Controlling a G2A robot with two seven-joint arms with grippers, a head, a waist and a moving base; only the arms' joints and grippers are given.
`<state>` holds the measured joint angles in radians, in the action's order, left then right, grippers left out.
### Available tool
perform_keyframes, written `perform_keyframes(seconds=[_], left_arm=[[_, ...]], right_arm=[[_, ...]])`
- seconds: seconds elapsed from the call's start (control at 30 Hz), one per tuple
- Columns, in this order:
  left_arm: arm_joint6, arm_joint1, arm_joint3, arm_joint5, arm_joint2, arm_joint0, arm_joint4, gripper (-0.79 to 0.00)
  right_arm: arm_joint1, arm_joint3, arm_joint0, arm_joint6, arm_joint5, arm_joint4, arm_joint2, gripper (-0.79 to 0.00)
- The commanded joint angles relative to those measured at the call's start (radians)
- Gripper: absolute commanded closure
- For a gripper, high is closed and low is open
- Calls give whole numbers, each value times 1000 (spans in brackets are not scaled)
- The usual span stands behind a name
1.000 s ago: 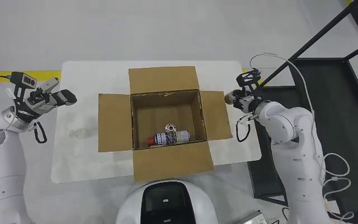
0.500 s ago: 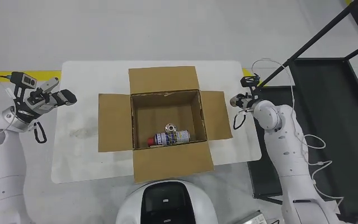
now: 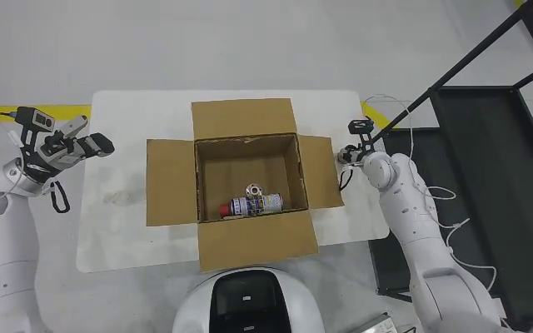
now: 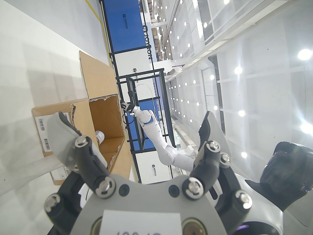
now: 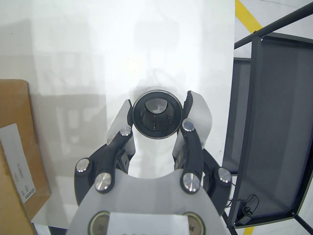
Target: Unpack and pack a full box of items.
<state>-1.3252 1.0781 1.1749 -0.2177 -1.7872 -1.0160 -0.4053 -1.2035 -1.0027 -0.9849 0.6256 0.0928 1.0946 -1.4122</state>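
Note:
An open cardboard box (image 3: 243,118) stands mid-table, all of its flaps folded out. Inside lie a spray can (image 3: 255,204) on its side and a small metal part (image 3: 252,190) just behind it. My right gripper (image 3: 343,155) hangs over the table by the box's right flap, shut on a hollow dark-rimmed cylinder that sits between its fingers (image 5: 195,108). My left gripper (image 3: 96,143) is off the table's left edge, open with nothing in it (image 4: 132,123). From there the box (image 4: 97,79) and the can (image 4: 99,136) show farther off.
A black metal rack (image 3: 475,166) stands just right of the table, close to the right arm, and shows as dark panels (image 5: 273,99) in the right wrist view. The box's right flap (image 5: 14,113) lies near the right gripper. Bare white tabletop (image 3: 117,208) lies left of the box.
My right gripper has shifted a little toward the box's right flap with the cylinder, and its forearm has swung in. The left arm has not moved.

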Motion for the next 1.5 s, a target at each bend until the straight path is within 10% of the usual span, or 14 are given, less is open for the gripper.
perform_keyframes(seconds=[0.0,0.03,0.33,0.6,0.8,1.47], left_arm=[[0,0,0,0,0,0,0,-785],[0,0,0,0,0,0,0,-785],[0,0,0,0,0,0,0,-785],[0,0,0,0,0,0,0,-785],[0,0,0,0,0,0,0,-785],[0,0,0,0,0,0,0,-785]], right_arm=[[-1,8,2,-9,-4,2,7,-557],[-2,9,1,-12,-5,3,10,-785],[6,-99,-54,-46,-62,-3,-26,-785],[25,-587,-273,-45,-158,28,-124,-785],[25,-788,-314,46,-45,6,-64,-785],[-9,-820,-232,167,12,82,284,-785]])
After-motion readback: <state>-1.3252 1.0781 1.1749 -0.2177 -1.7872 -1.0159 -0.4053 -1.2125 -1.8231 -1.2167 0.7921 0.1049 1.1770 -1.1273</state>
